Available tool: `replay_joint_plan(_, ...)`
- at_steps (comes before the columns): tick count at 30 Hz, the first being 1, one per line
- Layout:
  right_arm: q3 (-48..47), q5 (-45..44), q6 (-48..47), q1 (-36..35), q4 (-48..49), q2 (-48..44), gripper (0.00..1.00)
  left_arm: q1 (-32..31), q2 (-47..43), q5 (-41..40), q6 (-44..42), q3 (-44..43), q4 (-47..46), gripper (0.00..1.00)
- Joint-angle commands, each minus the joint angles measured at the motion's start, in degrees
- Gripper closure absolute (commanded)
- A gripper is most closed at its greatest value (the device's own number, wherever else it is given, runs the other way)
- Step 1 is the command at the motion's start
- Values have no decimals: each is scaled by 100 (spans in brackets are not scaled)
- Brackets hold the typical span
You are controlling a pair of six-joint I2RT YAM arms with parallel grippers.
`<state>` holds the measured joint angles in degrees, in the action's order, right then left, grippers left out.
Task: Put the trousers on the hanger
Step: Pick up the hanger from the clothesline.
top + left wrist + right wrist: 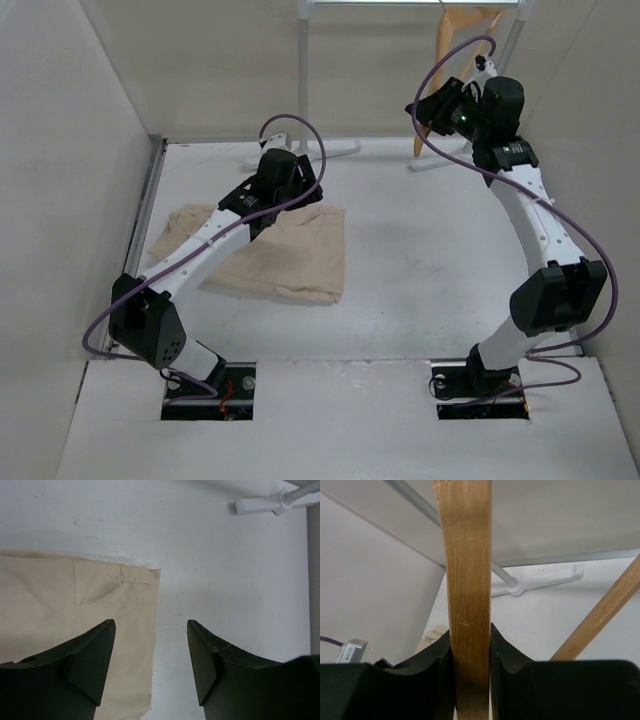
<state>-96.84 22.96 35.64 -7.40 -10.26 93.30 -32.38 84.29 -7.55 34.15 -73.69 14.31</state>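
Trousers (285,258) lay flat on table (430,260), long axis left-right, right edge below the spread, empty left end effector (150,650); hanger (467,570), far right, was pinched by right end effector (470,647).

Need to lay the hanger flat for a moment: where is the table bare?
Widest bare patch: table between the trousers and the right arm. A narrower strip runs near the arm bases. Crowded: the left side, under trousers and left arm; the back edge, with the rail feet.

White table (420,250), plain white walls (60,120), white garment rail (303,70) behind.
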Motion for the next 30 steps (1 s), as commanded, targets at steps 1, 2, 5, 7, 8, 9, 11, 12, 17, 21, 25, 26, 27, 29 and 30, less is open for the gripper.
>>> replay_joint_plan(1, 313, 200, -66, -73, 675, -268, 87, -71, -290, 8, 21, -356, -306, 41)
replay_joint_plan(2, 419, 209, -66, -90, 675, -312, 87, -88, -290, 8, 21, -400, -306, 41)
replay_joint_plan(5, 779, 270, -66, -134, 753, -487, 87, -176, -308, 17, 21, -549, -341, 38)
replay_joint_plan(7, 1034, 279, -66, -178, 815, -610, 87, -264, -334, 17, 30, -672, -376, 37)
replay_joint_plan(8, 1148, 288, -66, -213, 833, -672, 87, -299, -343, 17, 30, -743, -393, 37)
replay_joint_plan(9, 1263, 297, -66, -248, 850, -733, 87, -334, -352, 8, 30, -839, -411, 37)
replay_joint_plan(11, 1500, 297, -66, -327, 877, -883, 87, -404, -317, 17, 30, -1058, -420, 37)
replay_joint_plan(12, 1649, 288, -57, -389, 894, -988, 87, -422, -282, 17, 30, -1155, -420, 37)
replay_joint_plan(17, 2615, 130, 31, -714, 1043, -1603, 87, -659, 104, 70, -5, -1876, -420, 37)
replay_joint_plan(21, 3459, 51, 460, -1048, 1245, -2121, 87, -896, 561, 87, -75, -2324, -341, 36)
replay_joint_plan(25, 4084, -169, 628, -1426, 1413, -2500, 87, -1186, 913, 175, -119, -2659, -227, 36)
replay_joint_plan(26, 4189, -178, 655, -1513, 1422, -2561, 87, -1257, 966, 158, -137, -2703, -226, 35)
replay_joint_plan(27, 4269, -204, 664, -1619, 1422, -2623, 87, -1318, 1027, 158, -137, -2747, -226, 35)
replay_joint_plan(29, 4418, -292, 664, -1821, 1395, -2737, 87, -1441, 1177, 175, -137, -2852, -209, 35)
replay_joint_plan(30, 4497, -336, 672, -1935, 1387, -2799, 87, -1494, 1256, 149, -154, -2887, -165, 35)
